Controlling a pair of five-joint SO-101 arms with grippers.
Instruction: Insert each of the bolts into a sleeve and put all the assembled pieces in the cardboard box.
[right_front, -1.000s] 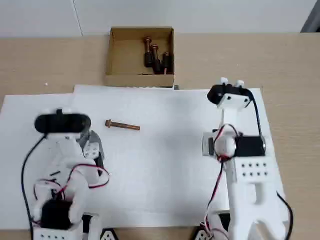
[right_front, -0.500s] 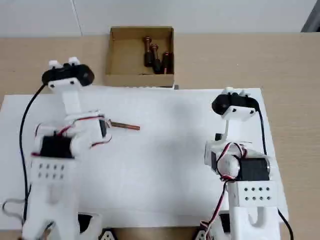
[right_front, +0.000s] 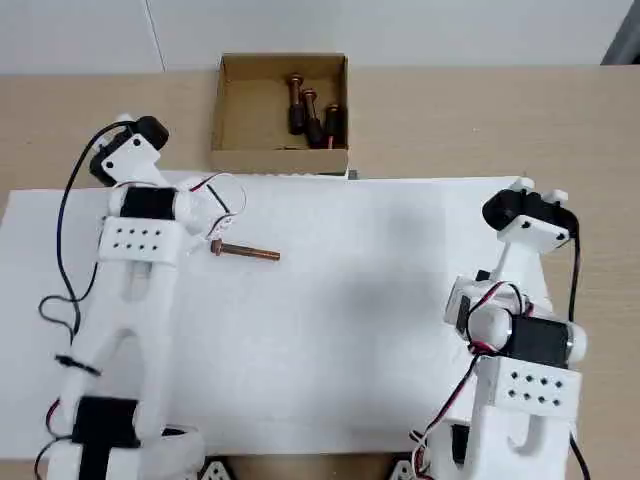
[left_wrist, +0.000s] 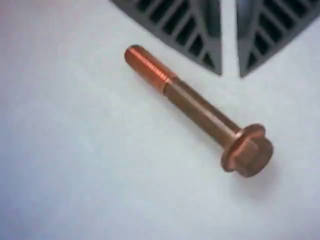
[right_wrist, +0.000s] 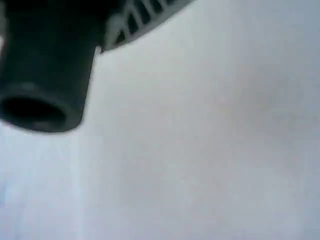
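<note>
A copper bolt (right_front: 245, 252) lies on the white sheet (right_front: 350, 330), head toward the left arm. In the left wrist view the bolt (left_wrist: 200, 112) sits just below my left gripper (left_wrist: 229, 50), whose dark ribbed fingertips (left_wrist: 192, 30) stand a narrow gap apart with nothing between them. My left gripper (right_front: 203, 238) hovers by the bolt's head. My right gripper (right_wrist: 92, 32) is shut on a black sleeve (right_wrist: 45, 75), its hollow end showing, above the sheet near the right edge. The cardboard box (right_front: 280, 160) at the back holds three assembled pieces (right_front: 312, 112).
The white sheet covers most of the wooden table (right_front: 450, 110). The right arm's body (right_front: 525, 350) stands over the sheet's right side, the left arm's body (right_front: 135, 290) over its left side. Bare sheet lies between the arms.
The left arm has risen from its folded rest and stretched forward until its gripper is at the bolt's head. The right arm has drawn right and toward the front with the sleeve.
</note>
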